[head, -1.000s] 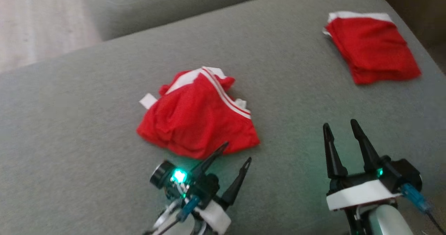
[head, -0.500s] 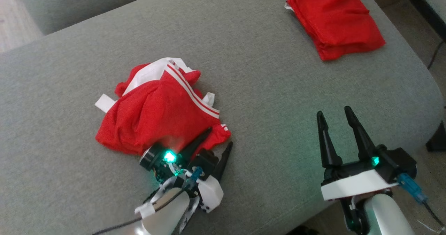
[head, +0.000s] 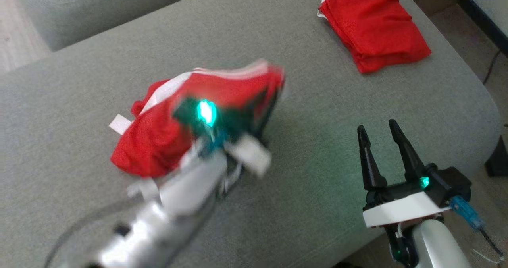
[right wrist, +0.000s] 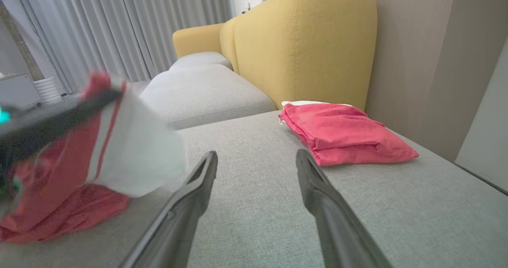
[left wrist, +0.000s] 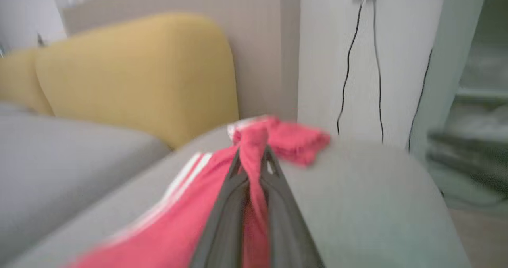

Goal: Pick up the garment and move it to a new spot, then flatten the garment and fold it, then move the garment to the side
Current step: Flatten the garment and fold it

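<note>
Sofa cushion of grey fabric (head: 317, 113) carried everything; crumpled red garment with white stripes (head: 154, 141) lay near its middle, one edge raised and pinched inside the closed left gripper (left wrist: 254, 159); folded red cloth pile (head: 373, 26) sat far right; right gripper (head: 376, 125) hovered open, well apart.

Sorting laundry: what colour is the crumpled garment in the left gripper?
The garment is red with white stripes, clearest in the head view.
</note>
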